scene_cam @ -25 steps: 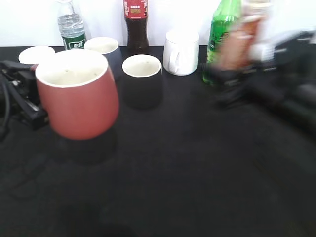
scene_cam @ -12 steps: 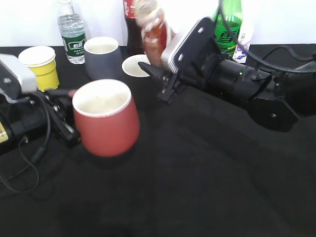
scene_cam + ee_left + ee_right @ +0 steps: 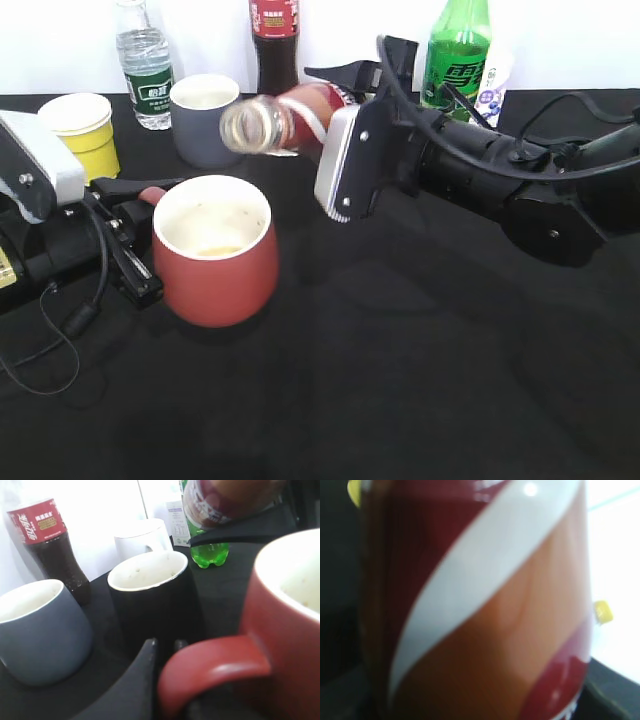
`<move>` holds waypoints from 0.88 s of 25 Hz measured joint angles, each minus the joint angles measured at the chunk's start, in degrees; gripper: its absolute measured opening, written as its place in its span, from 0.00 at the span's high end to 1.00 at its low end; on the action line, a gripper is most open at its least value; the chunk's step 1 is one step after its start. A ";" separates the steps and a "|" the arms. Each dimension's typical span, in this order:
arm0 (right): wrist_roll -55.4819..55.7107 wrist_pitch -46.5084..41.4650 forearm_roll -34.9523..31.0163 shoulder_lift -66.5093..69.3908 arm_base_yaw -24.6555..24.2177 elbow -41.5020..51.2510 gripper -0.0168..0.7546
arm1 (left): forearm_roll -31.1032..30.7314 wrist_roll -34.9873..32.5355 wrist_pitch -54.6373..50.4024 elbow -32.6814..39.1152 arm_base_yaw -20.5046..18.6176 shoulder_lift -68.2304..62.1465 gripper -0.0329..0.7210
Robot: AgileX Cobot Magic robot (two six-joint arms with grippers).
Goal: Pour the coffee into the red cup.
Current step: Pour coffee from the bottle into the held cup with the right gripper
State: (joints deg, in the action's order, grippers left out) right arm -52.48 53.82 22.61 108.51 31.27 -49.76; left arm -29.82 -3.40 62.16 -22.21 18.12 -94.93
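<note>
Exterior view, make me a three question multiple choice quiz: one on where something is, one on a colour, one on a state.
1. Where is the yellow paper cup?
A. far left, behind the left hand
B. beside the green bottle
C. inside the red mug

2. What colour is the mug just behind the red mug?
A. white
B. grey
C. green

3. How is the coffee bottle held?
A. upright on the table
C. tipped sideways, mouth toward the red mug
B. lying on the table

Answers: 1 A, it stands at the left edge behind the left hand. 2 B, its outside is grey. 3 C, the right hand holds it in the air, tilted, its open mouth facing the camera above the mug.
</note>
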 joint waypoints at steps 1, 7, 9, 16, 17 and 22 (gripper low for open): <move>-1.83 0.00 0.02 0.00 0.00 0.00 0.29 | -0.01 0.00 0.00 0.00 0.00 0.00 0.88; -9.25 0.05 0.07 0.00 0.00 0.00 0.29 | -3.07 -0.04 0.00 0.00 0.00 0.00 0.87; -10.62 0.05 0.14 0.00 0.00 0.00 0.29 | -3.07 -0.04 0.00 0.00 0.00 -0.07 0.87; -15.03 1.03 0.27 0.00 0.00 0.00 0.29 | -0.67 -0.04 2.01 0.00 0.00 -1.83 0.87; -16.09 1.03 0.27 0.00 0.00 0.00 0.29 | -0.63 -0.04 2.07 0.00 0.00 -1.83 0.87; -18.67 1.03 0.27 0.00 0.00 0.00 0.29 | -0.63 -0.06 2.90 0.00 0.00 -1.83 0.87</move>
State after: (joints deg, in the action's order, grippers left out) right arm -71.15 54.85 22.88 108.51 31.27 -49.76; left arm -30.46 -3.46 65.06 -22.21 18.12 -96.76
